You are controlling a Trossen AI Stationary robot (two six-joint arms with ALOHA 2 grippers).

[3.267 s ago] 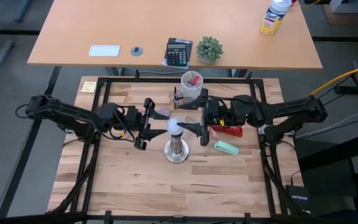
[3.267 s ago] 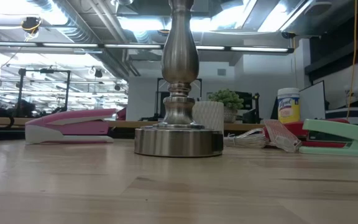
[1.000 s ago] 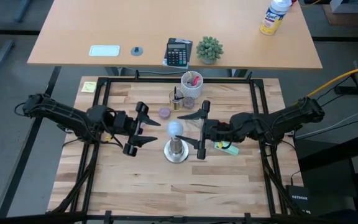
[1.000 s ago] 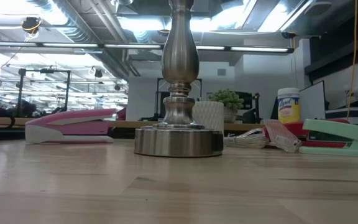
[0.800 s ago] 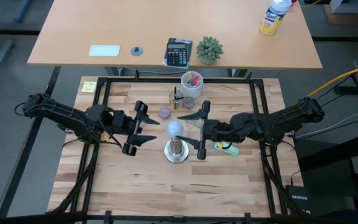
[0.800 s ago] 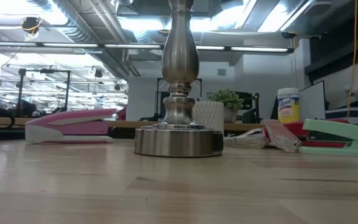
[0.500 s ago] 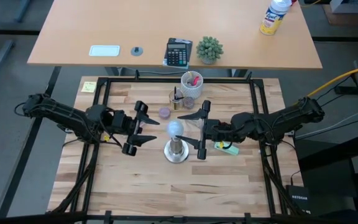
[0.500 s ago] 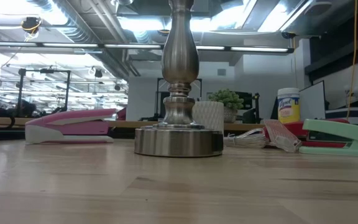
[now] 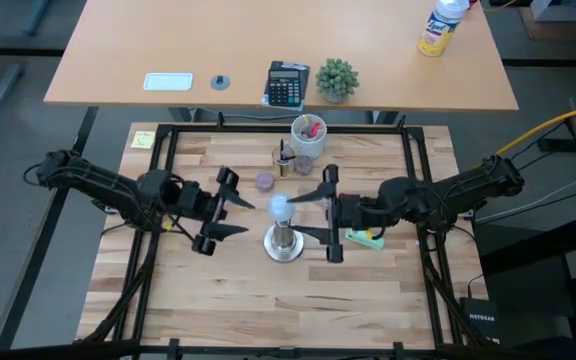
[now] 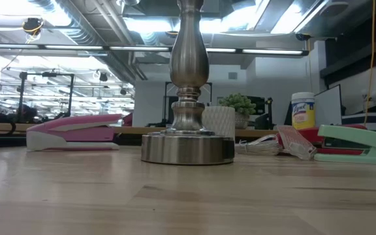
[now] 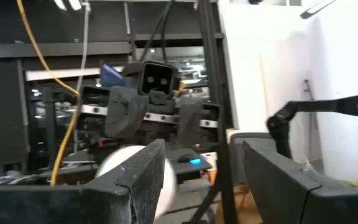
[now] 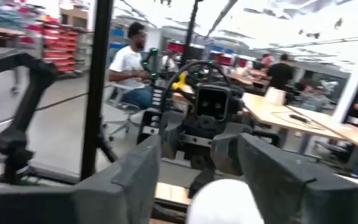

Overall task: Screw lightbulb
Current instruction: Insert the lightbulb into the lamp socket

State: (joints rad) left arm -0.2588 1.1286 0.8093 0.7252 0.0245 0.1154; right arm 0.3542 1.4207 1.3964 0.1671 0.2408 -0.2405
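Observation:
The white lightbulb [image 9: 279, 208] stands with its base in the top of the silver stand [image 9: 284, 243], whose round foot [image 10: 187, 149] rests on the table's middle. My right gripper [image 9: 293, 218] comes level from the table's right, open, one finger on each side of the lightbulb [image 12: 222, 202]; I see no touch. My left gripper [image 9: 246, 217] hovers open just left of the bulb, which in the left wrist view shows partly behind one finger [image 11: 132, 180]. Neither gripper shows in the low view.
A purple cap [image 9: 265, 181] and a white cup of pens [image 9: 308, 133] lie behind the stand. A green stapler [image 10: 361, 145] and a red object [image 10: 296, 140] lie to its right, a pink stapler [image 10: 74, 132] to its left. People sit in the room beyond.
My right gripper has swung a little toward the table's near edge while staying around the lightbulb. The bulb and stand have kept their place.

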